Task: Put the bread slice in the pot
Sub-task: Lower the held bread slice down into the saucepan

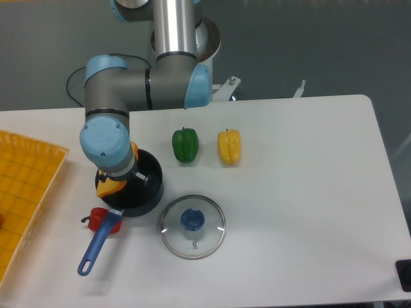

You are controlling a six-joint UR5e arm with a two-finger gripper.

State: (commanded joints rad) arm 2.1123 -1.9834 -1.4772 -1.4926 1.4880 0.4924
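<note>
Bread slice clamped in gripper, hanging tilted over left rim of pot; fingers hidden under wrist, grip inferred. Best to shift right toward pot centre, lower a little, then release so slice clears rim. Avoid snagging blue handle or red item.

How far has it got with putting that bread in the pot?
Picking up looks done: the bread slice hangs under the arm's wrist, off the table. In hand: it hovers over the left rim of the pot. The pincer itself is hidden by the wrist. Left: lower the slice inside and let go.
</note>
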